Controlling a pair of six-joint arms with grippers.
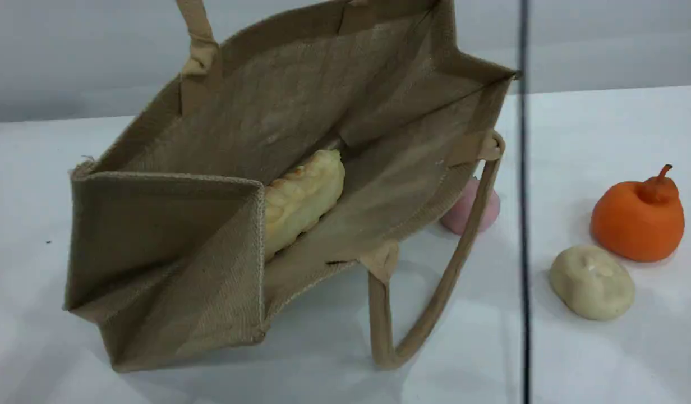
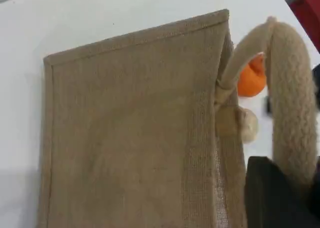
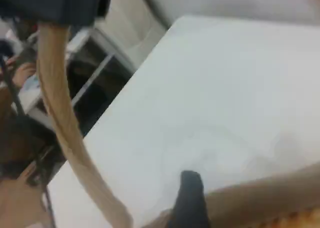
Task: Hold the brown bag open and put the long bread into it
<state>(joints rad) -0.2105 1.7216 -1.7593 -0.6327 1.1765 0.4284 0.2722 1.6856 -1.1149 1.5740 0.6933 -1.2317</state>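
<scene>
bag: we've got the brown bag point(image 1: 222, 185) hoisted by its handle point(image 2: 292, 102), left hand point(image 2: 280, 198) clamped on so the mouth gapes | long bread point(image 1: 300, 199) inside, dead centre | right hand point(image 3: 189, 198) spread, empty, bag rim at 4 o'clock

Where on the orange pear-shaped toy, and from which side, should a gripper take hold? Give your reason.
Grip the orange pear-shaped toy across its broad lower body, coming from above. It stands upright with the thin curved stem on top, probably too slender to hold, and the cream bun lies close at its front left.
</scene>
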